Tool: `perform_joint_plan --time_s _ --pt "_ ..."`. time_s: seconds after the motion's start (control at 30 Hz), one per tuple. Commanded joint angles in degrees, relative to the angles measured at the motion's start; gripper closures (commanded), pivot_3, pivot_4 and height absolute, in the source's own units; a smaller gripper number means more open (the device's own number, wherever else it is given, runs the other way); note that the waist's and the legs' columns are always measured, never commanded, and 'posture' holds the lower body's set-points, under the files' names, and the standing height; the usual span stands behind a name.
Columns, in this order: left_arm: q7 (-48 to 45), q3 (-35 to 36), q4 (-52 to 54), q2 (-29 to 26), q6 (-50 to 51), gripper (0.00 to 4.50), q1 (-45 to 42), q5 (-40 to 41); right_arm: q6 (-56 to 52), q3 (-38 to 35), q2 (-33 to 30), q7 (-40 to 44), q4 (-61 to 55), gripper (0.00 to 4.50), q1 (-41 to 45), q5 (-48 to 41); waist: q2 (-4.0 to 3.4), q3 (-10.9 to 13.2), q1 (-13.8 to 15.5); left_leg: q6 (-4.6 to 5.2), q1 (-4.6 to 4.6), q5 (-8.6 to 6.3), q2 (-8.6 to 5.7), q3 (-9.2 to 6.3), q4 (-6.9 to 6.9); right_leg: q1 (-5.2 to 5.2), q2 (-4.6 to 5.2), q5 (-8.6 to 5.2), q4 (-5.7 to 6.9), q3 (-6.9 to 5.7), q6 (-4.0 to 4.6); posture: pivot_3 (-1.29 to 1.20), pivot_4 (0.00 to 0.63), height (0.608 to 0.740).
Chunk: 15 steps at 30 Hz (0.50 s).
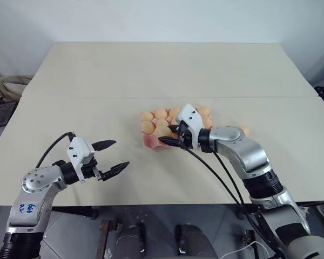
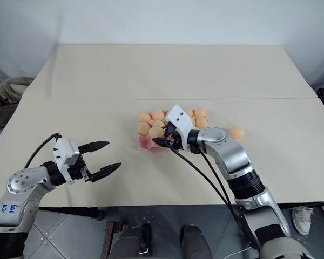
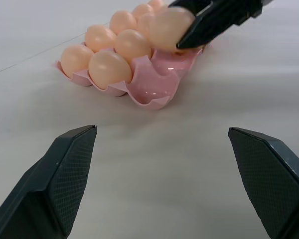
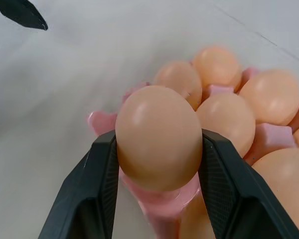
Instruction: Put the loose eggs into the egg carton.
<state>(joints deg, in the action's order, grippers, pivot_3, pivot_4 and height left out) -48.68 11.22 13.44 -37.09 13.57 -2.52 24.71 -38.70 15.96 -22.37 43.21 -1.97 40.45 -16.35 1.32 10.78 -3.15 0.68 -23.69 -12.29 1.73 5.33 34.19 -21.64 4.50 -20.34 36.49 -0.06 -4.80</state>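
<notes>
The pink egg carton [image 1: 150,142] lies mid-table with several pale-orange eggs [image 1: 147,127] in its cups. My right gripper [image 1: 168,135] is shut on one egg [image 4: 158,137], held just over the carton's near-left corner, where bare pink cups [image 3: 154,87] show. One loose egg [image 2: 236,133] lies on the table to the right of the carton, behind my right forearm. My left gripper [image 1: 110,156] hovers open and empty near the table's front edge, left of the carton and pointing toward it.
The beige table [image 1: 151,70] has a seam running across it behind the carton. Black cables [image 1: 216,172] hang from my right arm over the front edge. A basket [image 1: 2,89] sits on the floor off the table's left side.
</notes>
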Motion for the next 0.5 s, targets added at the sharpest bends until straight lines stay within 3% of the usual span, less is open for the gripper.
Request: perform_joint_plan --time_s 0.03,0.17,0.33,0.5 --pt "0.6 1.0 3.0 0.1 -0.6 0.0 0.9 0.6 0.5 -0.5 -0.2 1.1 -1.7 1.34 1.0 0.2 0.0 0.0 0.0 0.0 0.0 0.0 0.0 0.0 0.0 0.0 0.0 0.0 0.0 -0.01 0.0 0.0 0.15 0.74" --pt "0.8 0.7 2.9 0.2 -0.6 0.0 0.7 0.7 1.0 -2.8 -1.5 1.8 -4.6 0.02 0.6 -0.4 0.0 0.0 -0.1 -0.13 0.02 -0.04 0.01 0.0 0.0 0.0 0.0 0.0 0.04 -0.01 0.0 0.0 0.15 0.74" --pt "-0.1 -1.5 1.1 0.9 -0.6 0.0 -2.1 0.3 1.3 -7.9 -7.2 5.4 -12.2 0.02 -5.2 -3.8 0.02 0.0 0.5 -0.21 0.0 -0.09 0.0 -0.03 0.0 0.02 0.0 0.0 0.02 -0.06 0.0 0.0 0.15 0.74" --pt "-2.4 -5.3 -3.3 2.1 0.5 0.0 -7.9 0.6 8.3 -21.4 -16.8 7.6 -14.2 0.02 -22.0 -4.2 0.05 0.0 2.3 -0.1 -0.04 -0.1 -0.04 -0.06 0.01 0.1 0.03 0.01 -0.18 -0.14 -0.01 0.0 0.15 0.74"
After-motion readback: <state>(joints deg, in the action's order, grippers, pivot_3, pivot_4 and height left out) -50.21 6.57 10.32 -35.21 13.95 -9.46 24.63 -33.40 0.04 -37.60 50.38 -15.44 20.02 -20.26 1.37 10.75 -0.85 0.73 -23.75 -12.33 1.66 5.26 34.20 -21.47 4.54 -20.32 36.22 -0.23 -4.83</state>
